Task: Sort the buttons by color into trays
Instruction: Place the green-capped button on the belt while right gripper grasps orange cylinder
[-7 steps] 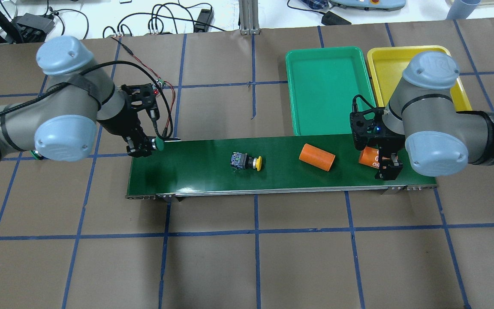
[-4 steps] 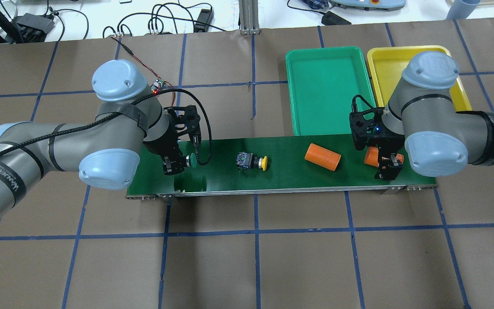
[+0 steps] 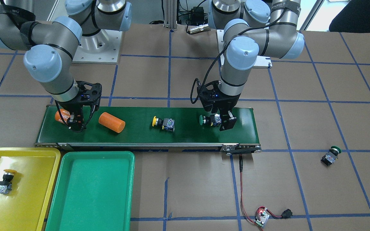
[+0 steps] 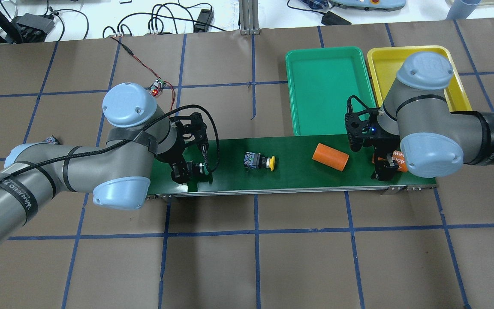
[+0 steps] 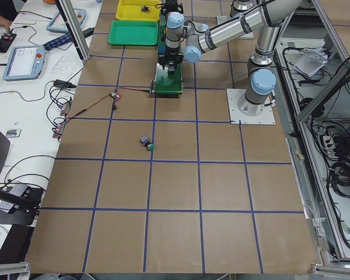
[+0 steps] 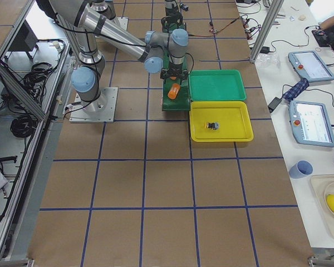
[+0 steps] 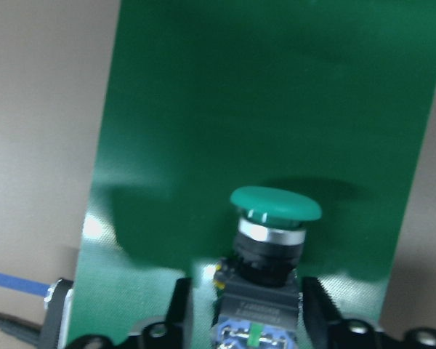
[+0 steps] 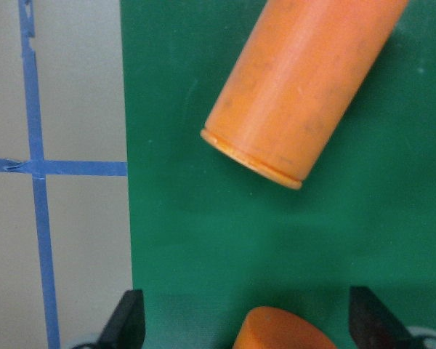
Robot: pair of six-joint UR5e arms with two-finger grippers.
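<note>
Seen from behind the robot, the big brown desk carries a long dark green belt across its middle. Two trays sit at 1 o'clock from the belt: a green tray and a yellow tray. A first yellow button lies in the yellow tray, so I think one of four is done. No button shows in the green tray.

At the belt's 3 o'clock end, the right jaws are spread wide around an orange tube. A loose orange tube lies near it. At the 9 o'clock end, the left jaws open over a green button on the belt. A second yellow button lies on the belt's middle. The other green button sits on the desk, farther out at 9 o'clock. Three are left to sort.
</note>
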